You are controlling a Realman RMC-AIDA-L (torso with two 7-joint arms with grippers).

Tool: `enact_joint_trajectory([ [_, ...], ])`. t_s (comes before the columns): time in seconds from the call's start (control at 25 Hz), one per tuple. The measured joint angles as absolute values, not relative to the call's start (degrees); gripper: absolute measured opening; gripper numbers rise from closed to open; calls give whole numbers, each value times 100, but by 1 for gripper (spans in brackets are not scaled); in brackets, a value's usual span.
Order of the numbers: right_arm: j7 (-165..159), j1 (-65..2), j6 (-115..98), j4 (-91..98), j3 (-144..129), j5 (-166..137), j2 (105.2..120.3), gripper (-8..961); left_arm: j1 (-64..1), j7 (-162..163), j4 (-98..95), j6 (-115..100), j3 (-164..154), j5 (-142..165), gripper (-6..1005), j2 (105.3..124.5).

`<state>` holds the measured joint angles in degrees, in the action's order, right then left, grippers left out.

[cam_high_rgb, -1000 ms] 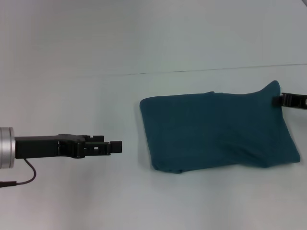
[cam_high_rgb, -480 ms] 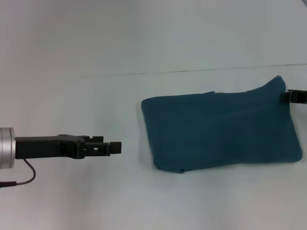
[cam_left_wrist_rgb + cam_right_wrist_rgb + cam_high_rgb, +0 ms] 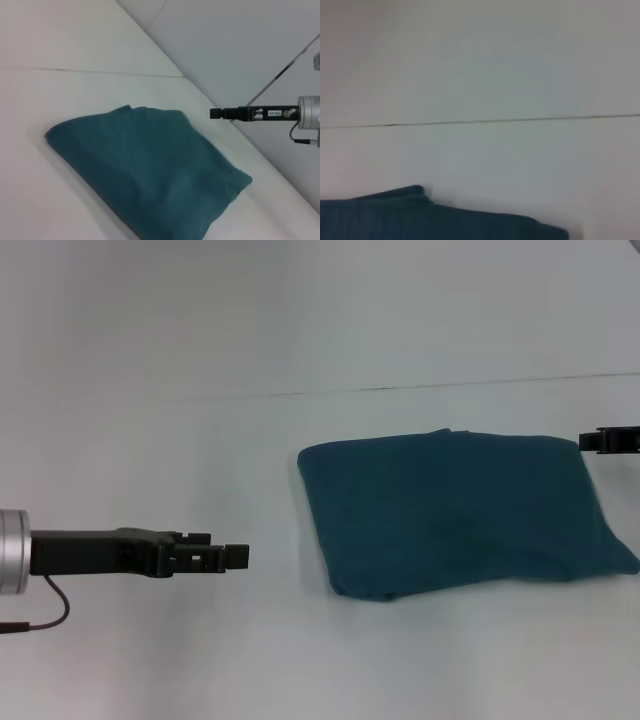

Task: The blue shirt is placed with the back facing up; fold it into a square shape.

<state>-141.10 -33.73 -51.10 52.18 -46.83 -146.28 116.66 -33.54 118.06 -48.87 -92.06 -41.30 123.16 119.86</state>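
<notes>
The blue shirt (image 3: pixel 455 510) lies folded into a rough rectangle on the white table, right of the middle, plain side up. It also shows in the left wrist view (image 3: pixel 145 170) and at the edge of the right wrist view (image 3: pixel 420 215). My right gripper (image 3: pixel 592 442) hovers at the shirt's far right corner, nearly closed and holding nothing; in the left wrist view (image 3: pixel 216 113) it is clear of the cloth. My left gripper (image 3: pixel 238 556) hangs over bare table well to the left of the shirt.
The white table (image 3: pixel 300 340) has a thin dark seam (image 3: pixel 400 389) running across it behind the shirt. Bare surface lies between my left gripper and the shirt, and in front of the shirt.
The shirt's far right corner, held up by my right gripper before, has dropped flat and the cloth has settled. My left gripper has sunk slightly.
</notes>
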Motion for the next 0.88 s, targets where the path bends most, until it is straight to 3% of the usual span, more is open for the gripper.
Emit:
enact_joint_trajectory([
  [0.4, -14084, -3317, -6000, 6134, -4554, -14686, 11649, 523, -3738, 12652, -4900, -9113, -4135, 12796, 920, 11851],
  [0.8, -13906, -3760, -8366, 7487, -4736, -15110, 11660, 759, -4866, 14707, -4489, -8618, -4645, 13828, 921, 11651],
  [0.88, -13905, -3820, -8613, 7671, -4748, -15218, 11680, 850, -5089, 14923, -4133, -8420, -4692, 13936, 921, 11589],
])
